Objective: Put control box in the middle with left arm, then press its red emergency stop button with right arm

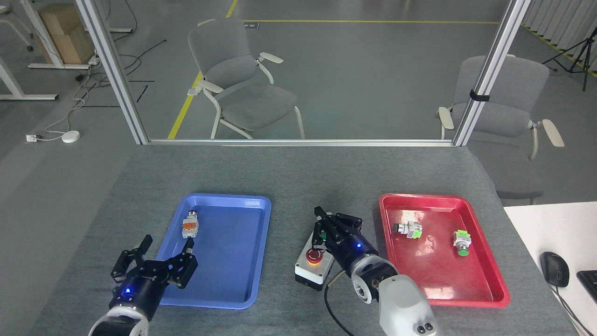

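With our right hand [326,228] narrow above the control box [313,268] mid-counter, a glancing push beside the red emergency stop button [313,256] could tip it, while our left hand [156,256] spreads wide, empty.

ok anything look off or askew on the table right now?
Only mild: the control box sits angled to the table edge, between the blue tray and red tray. The right gripper covers its far half. Nothing spilled or visibly damaged.
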